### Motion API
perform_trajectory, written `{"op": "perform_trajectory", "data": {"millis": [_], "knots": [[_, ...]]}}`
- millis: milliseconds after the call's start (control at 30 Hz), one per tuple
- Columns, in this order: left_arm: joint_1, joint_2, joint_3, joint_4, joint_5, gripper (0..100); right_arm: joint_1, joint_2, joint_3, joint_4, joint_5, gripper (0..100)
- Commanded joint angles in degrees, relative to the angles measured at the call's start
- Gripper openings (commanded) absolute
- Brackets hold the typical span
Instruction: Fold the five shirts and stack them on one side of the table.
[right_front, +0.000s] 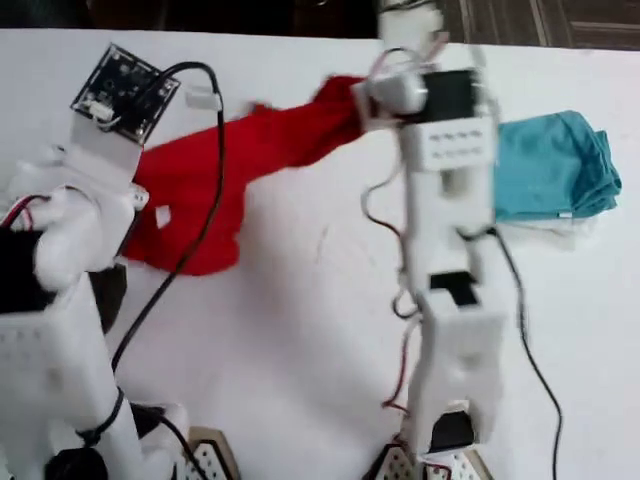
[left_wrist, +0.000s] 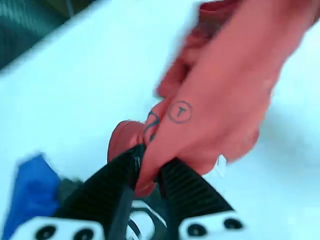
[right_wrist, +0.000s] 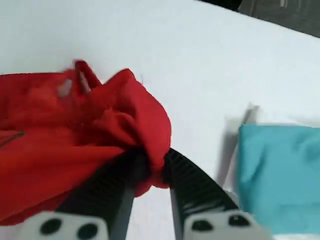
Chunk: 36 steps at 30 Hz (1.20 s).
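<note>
I am pinching the red shirt (right_front: 195, 185) with both the left gripper (left_wrist: 150, 164) and the right gripper (right_wrist: 151, 159), judging that stretching it evenly taut is giving the flattest fold.

The plain red cloth shirt (right_front: 200, 170) is one solid red, unpatterned but for a small dark ring-shaped mark (left_wrist: 180, 112) just ahead of the left gripper (left_wrist: 150, 170), whose ribbed fingers (left_wrist: 107, 192) are black on white mounts. The right gripper (right_wrist: 150, 162) has the same black-on-white colouring, with red fabric between its fingers, and beside it is a folded teal cloth shirt (right_wrist: 280, 175), also plain. The smooth table top (right_front: 300, 330) is white, as are the arm bodies (right_front: 450, 200).
</note>
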Motion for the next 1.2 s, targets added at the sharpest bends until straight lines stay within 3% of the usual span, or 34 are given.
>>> {"op": "perform_trajectory", "data": {"millis": [0,100,233,400,567,767,833,967,1067,1167], "knots": [[1.23,-1.49,-4.00,-0.53,-2.81,3,3.91,-14.99,10.90,1.36,0.09,1.9],[1.23,-1.49,2.42,-0.18,-3.34,3,5.41,-20.97,25.93,1.27,0.35,1.9],[1.32,-1.49,18.51,-0.79,-3.43,3,5.41,-24.13,45.19,1.27,6.15,1.9],[1.32,-1.49,41.36,-8.62,-3.43,3,5.58,-24.75,62.95,-1.36,12.48,1.9],[2.90,-1.58,55.87,-16.88,-3.43,3,5.67,-28.09,73.58,-6.55,16.97,1.9],[7.47,-1.58,61.58,-19.25,-3.43,3,8.48,-34.77,80.62,-7.34,23.74,1.9],[7.82,-1.58,62.37,-18.99,-3.52,8,10.51,-35.47,80.97,-8.92,24.97,1.9],[7.82,-1.58,62.20,-19.34,-7.30,21,17.45,-35.47,80.62,-19.03,26.02,2.4],[7.82,-1.58,61.41,-22.15,-8.18,21,21.41,-34.77,80.88,-27.74,25.58,2.5],[8.00,-1.58,60.18,-23.12,-8.09,21,21.67,-33.10,80.97,-28.26,25.85,5.7]]}}
